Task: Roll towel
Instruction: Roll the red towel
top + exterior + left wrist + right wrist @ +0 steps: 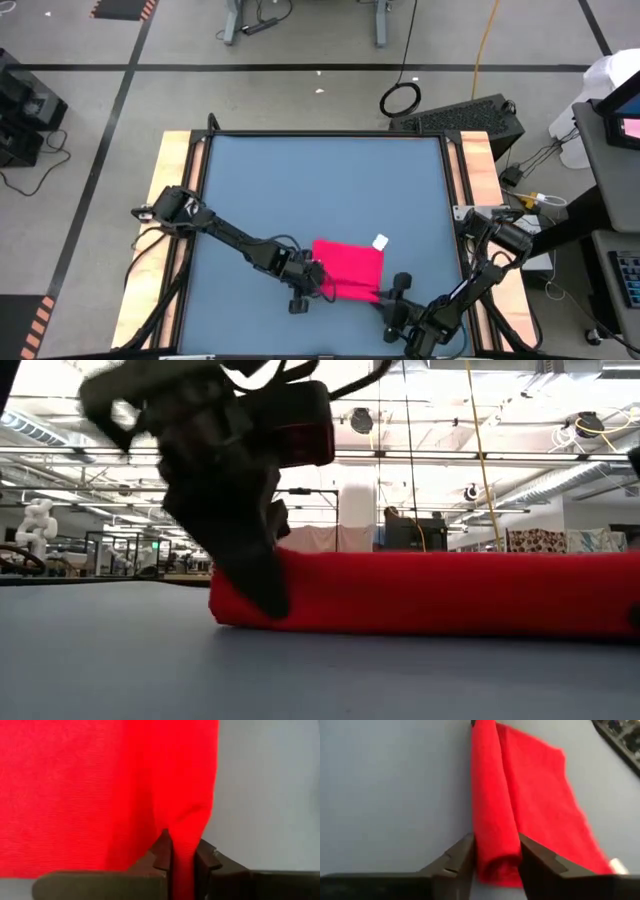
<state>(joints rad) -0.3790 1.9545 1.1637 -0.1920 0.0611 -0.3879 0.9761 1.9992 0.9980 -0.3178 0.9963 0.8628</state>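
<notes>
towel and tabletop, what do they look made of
Towel: soft woven cloth, probably cotton or microfibre; matte, with a fine ribbed weave, and it rolls and creases easily. Tabletop: smooth, matte blue-grey sheet, perhaps laminate or a mat; flat with no visible grain.

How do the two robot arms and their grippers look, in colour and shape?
Both arms are black and slender, with jointed segments and thin dark cables running along them. The left gripper and the right gripper each have two dark, flat, wedge-shaped fingers. Small white markings are visible on the arms.

Blue tabletop (320, 180) lies open beyond the towel (350, 266); both arms crowd its near edge.
</notes>
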